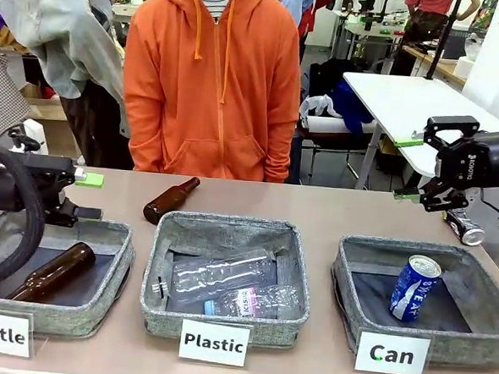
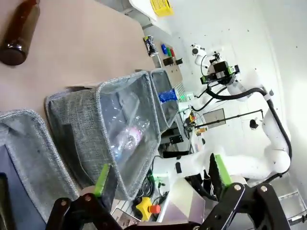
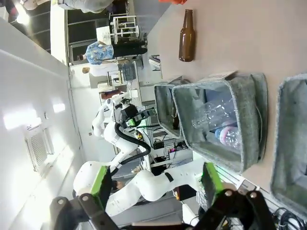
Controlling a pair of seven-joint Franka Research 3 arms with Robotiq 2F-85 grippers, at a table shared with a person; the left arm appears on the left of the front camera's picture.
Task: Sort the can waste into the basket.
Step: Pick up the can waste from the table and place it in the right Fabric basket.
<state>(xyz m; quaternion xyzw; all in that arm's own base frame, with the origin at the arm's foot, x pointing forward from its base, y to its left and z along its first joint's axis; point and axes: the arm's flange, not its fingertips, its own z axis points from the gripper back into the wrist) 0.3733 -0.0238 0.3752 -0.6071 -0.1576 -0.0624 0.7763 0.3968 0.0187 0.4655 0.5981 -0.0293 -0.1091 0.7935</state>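
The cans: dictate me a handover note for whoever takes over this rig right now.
Left gripper: open, empty, over the Bottle basket's far edge.
Right gripper: open, empty, near the dark can.
Done: blue and white can is in the Can basket.
To do: dark can lies on the table behind that basket; pick it up and drop it in.

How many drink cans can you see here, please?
2. A blue can stands tilted in the Can basket; a dark can lies on the table behind that basket, far right.
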